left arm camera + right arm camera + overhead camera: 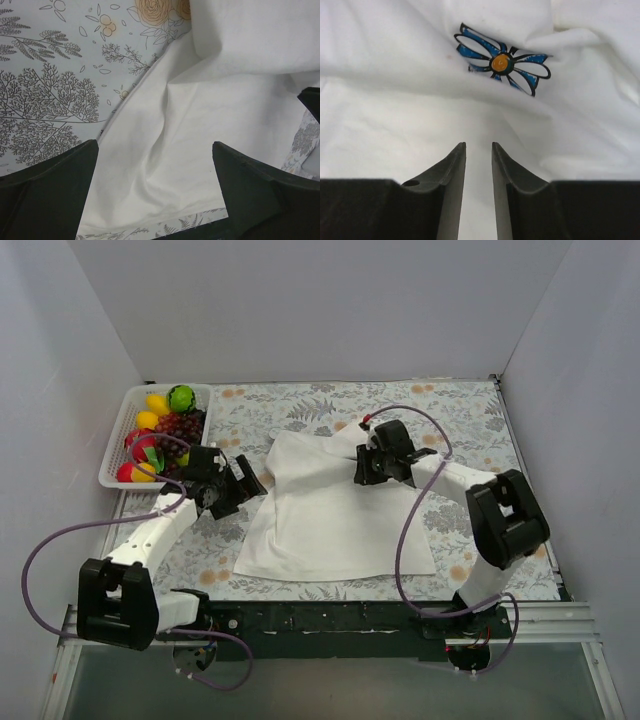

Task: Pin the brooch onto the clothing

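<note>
The white T-shirt (330, 525) is laid flat mid tabletop (470, 415), which is covered by a grey floral cloth (45, 90). A fruit basket (112, 465) is set at the far left corner. The brooch (501, 62) is seen only in the right wrist view: a small blue, black-outlined flower with an orange-gold centre, sat on a rumpled chest fold. Whether it is pinned through or just resting cannot be told. The right claw (479, 146) is held low over the far right part of the T-shirt, jaws parted by a narrow gap, nothing seen gripped, only cloth behind. Key relation: the brooch lies ahead of the right claw's tips, a little right of the gap's line, near but apart. The brooch is elongated; its petals are spread across the view, roughly crosswise to the jaws. The left claw (154, 150) is spread wide, nothing held, poised over the T-shirt's left sleeve edge toward the tabletop's left side, well apart from the brooch. The right arm is judged nearer and likelier for any press or check, and the left claw is judged placed to steady cloth. Risk judged: the fold could be dragged and the brooch shifted.
</note>
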You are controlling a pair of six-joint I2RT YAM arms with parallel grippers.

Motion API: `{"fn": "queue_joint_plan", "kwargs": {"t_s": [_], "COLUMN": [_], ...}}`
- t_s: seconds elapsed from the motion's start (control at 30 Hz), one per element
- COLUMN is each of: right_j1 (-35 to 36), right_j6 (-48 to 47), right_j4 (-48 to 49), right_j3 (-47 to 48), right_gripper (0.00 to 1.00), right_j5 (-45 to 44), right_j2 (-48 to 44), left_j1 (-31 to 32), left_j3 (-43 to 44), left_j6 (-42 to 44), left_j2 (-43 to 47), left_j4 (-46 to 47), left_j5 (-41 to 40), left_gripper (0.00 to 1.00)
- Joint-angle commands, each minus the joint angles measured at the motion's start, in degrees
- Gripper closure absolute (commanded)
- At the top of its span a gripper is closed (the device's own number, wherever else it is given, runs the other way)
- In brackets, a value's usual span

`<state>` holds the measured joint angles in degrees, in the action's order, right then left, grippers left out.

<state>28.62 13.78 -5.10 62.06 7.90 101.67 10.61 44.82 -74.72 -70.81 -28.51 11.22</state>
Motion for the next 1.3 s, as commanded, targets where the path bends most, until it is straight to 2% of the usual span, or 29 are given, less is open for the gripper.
{"fn": "queue_joint_plan", "kwargs": {"t_s": [0.0,0.1,0.13,0.17,0.3,0.43,0.63,0.67,0.77,0.93,1.27], "right_j1": [-0.32,-0.67,-0.76,-0.85,-1.02,-1.20,-1.46,-1.64,-1.81,-2.17,-2.17], "right_j6": [1.24,2.21,3.00,3.35,5.03,7.48,14.86,16.00,19.70,24.27,28.75], "right_j4": [-0.52,-2.89,-4.03,-4.82,-9.30,-14.05,-23.45,-24.24,-26.97,-30.75,-34.80], "right_j3": [-4.84,-9.58,-10.64,-12.91,-17.49,-21.28,-25.49,-26.20,-29.19,-32.26,-35.08], "right_gripper": [0.63,0.57,0.52,0.42,0.32,0.29,0.30,0.26,0.28,0.30,0.30], "right_j5": [-1.75,-2.80,-3.06,-2.89,-3.50,-6.92,-16.93,-18.00,-20.90,-21.70,-17.31], "right_j2": [-11.65,-17.63,-20.34,-21.67,-27.48,-33.18,-39.17,-40.13,-44.53,-49.72,-47.96], "left_j1": [-0.41,-0.77,-1.12,-1.38,-2.44,-4.36,-6.57,-6.57,-6.74,-6.74,-6.74], "left_j3": [-1.31,-2.01,-2.10,-2.45,-5.35,-6.67,-9.04,-9.31,-9.93,-10.19,-13.53], "left_j6": [-2.71,-3.15,-3.59,-3.94,-6.58,-8.95,-11.76,-12.11,-14.22,-18.00,-18.45], "left_j2": [4.35,5.41,5.59,5.85,7.43,8.75,9.98,9.72,9.72,14.72,13.24], "left_j4": [-3.57,-5.84,-6.46,-6.90,-7.61,-9.97,-15.43,-16.30,-20.25,-24.48,-21.67], "left_j5": [-1.73,-1.90,-2.26,-1.82,3.01,6.53,3.02,2.49,-1.10,-6.12,-2.53], "left_gripper": [0.02,0.02,0.02,0.02,0.02,0.02,0.02,0.02,0.02,0.03,0.11]}}
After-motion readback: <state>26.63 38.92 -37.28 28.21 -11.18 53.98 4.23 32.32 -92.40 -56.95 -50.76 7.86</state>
